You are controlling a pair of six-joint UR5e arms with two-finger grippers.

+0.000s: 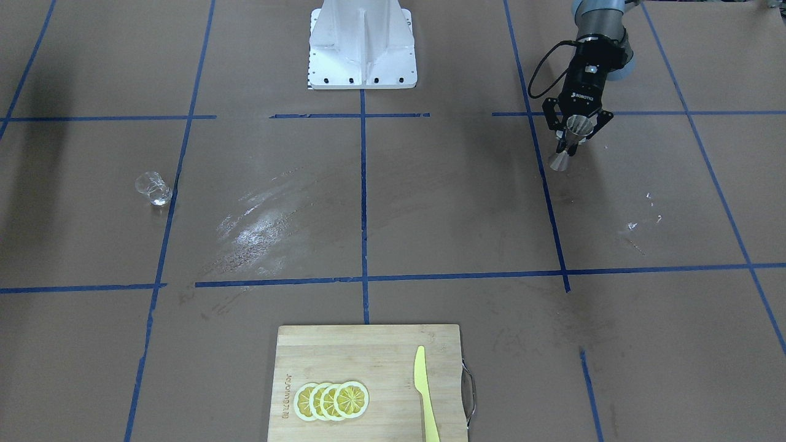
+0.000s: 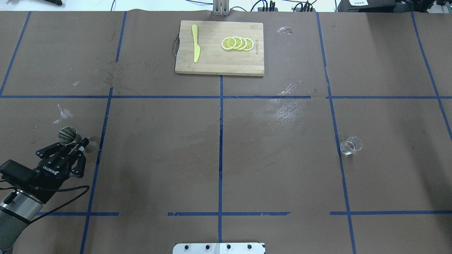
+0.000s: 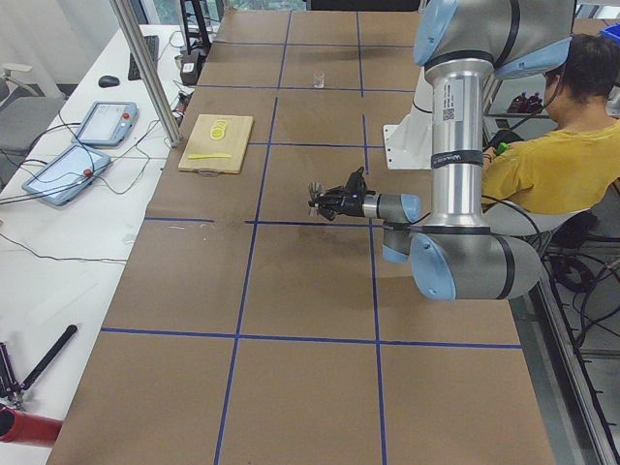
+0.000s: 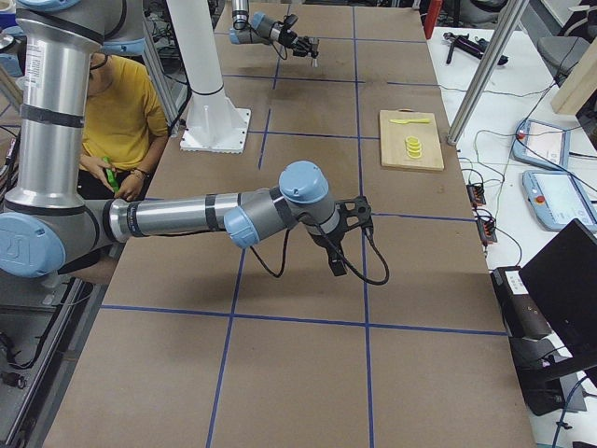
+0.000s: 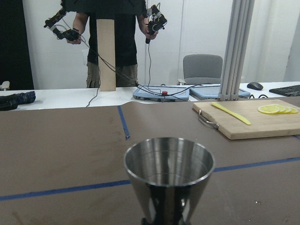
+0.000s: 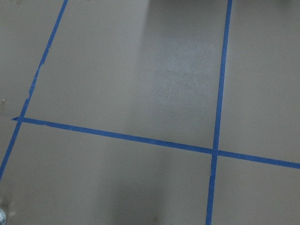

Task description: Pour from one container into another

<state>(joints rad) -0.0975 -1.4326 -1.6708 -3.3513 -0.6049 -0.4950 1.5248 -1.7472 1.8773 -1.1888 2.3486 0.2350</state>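
The steel jigger point(image 1: 568, 144) is held upright above the table's left side, its open top cone point(image 5: 168, 168) filling the left wrist view. My left gripper point(image 1: 570, 146) is shut on the jigger point(image 2: 69, 135) at its narrow waist. Its foot is clear of the table. The clear glass cup point(image 1: 153, 188) sits alone far across the table on the right side point(image 2: 351, 145), with no gripper near it. My right gripper point(image 4: 343, 241) shows only in the exterior right view, low over bare table, and it is open.
A wooden cutting board point(image 2: 212, 65) at the far middle edge carries lemon slices point(image 2: 237, 43) and a yellow knife point(image 2: 195, 47). The robot's white base point(image 1: 362, 46) sits at the near middle. A seated person point(image 3: 562, 165) is behind the robot; another person point(image 5: 112, 37) stands beyond the far edge.
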